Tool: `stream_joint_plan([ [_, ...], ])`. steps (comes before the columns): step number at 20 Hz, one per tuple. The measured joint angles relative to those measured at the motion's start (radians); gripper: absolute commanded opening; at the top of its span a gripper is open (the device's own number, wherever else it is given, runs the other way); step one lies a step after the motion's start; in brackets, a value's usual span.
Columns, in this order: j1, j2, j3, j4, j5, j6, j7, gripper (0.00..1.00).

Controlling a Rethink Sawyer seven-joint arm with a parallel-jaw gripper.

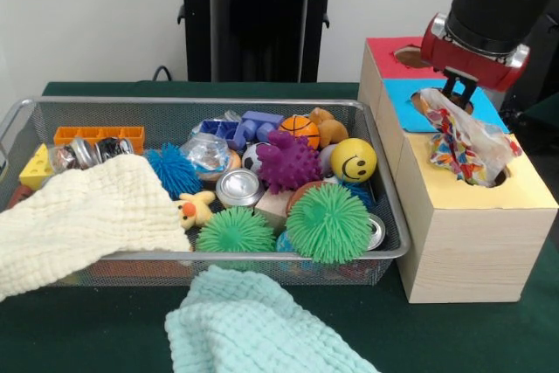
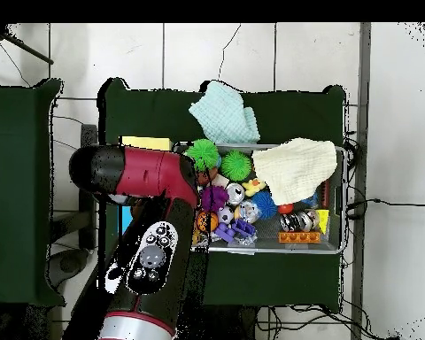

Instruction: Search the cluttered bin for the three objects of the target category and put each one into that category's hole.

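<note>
My gripper [image 1: 456, 92] is at the right, above the boxes, shut on the top of a polka-dot bag [image 1: 465, 144]. The bag hangs down from it, and its lower end rests in the round hole of the yellow-topped box [image 1: 524, 194]. The wire-mesh bin [image 1: 218, 102] lies to the left, full of toys. No other polka-dot bag shows in it. In the overhead view my arm [image 2: 150, 257] covers the gripper, the bag and most of the boxes. Only a strip of the yellow top [image 2: 145, 142] shows beside the bin [image 2: 342, 204].
A blue-topped box [image 1: 397, 98] and a red-topped box [image 1: 389, 48] stand behind the yellow one. A cream waffle cloth [image 1: 83, 220] drapes over the bin's front left. A mint-green cloth [image 1: 253, 325] lies in front of the bin. Spiky balls, cans and a smiley ball fill the bin.
</note>
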Motion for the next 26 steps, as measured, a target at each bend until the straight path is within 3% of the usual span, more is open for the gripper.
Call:
stream_joint_plan([
  [13, -0.057, -0.105, 0.056, 0.009, -0.078, -0.022, 0.000, 0.00],
  [26, -0.047, -0.133, 0.074, -0.177, -0.117, 0.100, 0.000, 0.00],
])
